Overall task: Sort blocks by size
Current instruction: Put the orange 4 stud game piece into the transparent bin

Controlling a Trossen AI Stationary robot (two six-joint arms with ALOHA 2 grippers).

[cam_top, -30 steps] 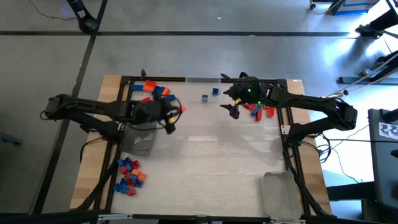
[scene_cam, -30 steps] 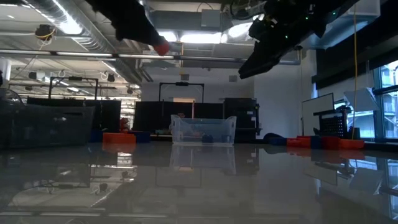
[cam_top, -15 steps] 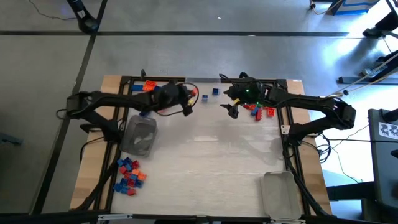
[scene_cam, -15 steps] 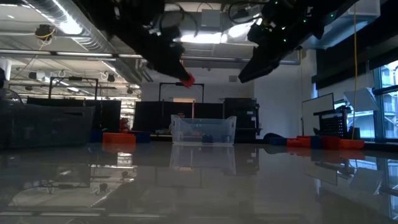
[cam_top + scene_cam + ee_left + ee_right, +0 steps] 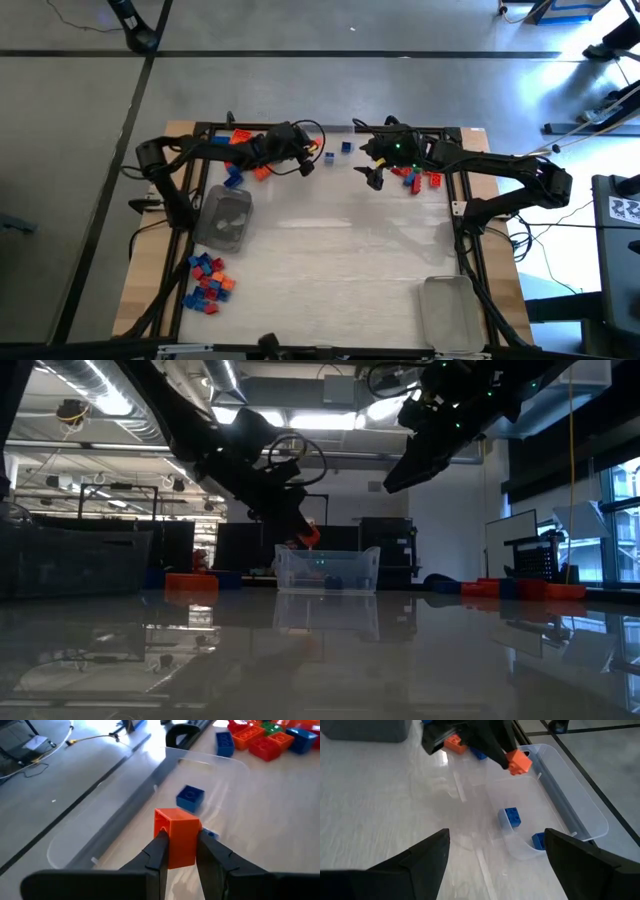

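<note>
Left gripper (image 5: pixel 181 851): an orange block (image 5: pixel 177 836) is being pinched between its two fingers, which are closed narrow against the block's sides. In the right wrist view the same block (image 5: pixel 519 762) is being held in the air over a clear tray (image 5: pixel 580 810) at the far edge of the table (image 5: pixel 340 260). Two small blue blocks (image 5: pixel 512 817) are lying inside that tray, one near its middle, one (image 5: pixel 538 840) toward its end; in the left wrist view one blue block (image 5: pixel 190 797) is sitting in the tray just beyond the held block.

Right gripper (image 5: pixel 376 176): its fingers are being held wide apart, with nothing between them, raised off the table near a mixed pile (image 5: pixel 418 178) of red, orange and blue blocks at the far right.

Further out: loose orange and blue blocks (image 5: pixel 240 170) are lying at the far left, under the left arm. A grey-looking tray (image 5: pixel 226 218) is sitting left of centre, with a cluster (image 5: pixel 208 282) of blue, red and orange blocks nearer the front left. Another clear tray (image 5: pixel 446 312) is lying at the front right.
</note>
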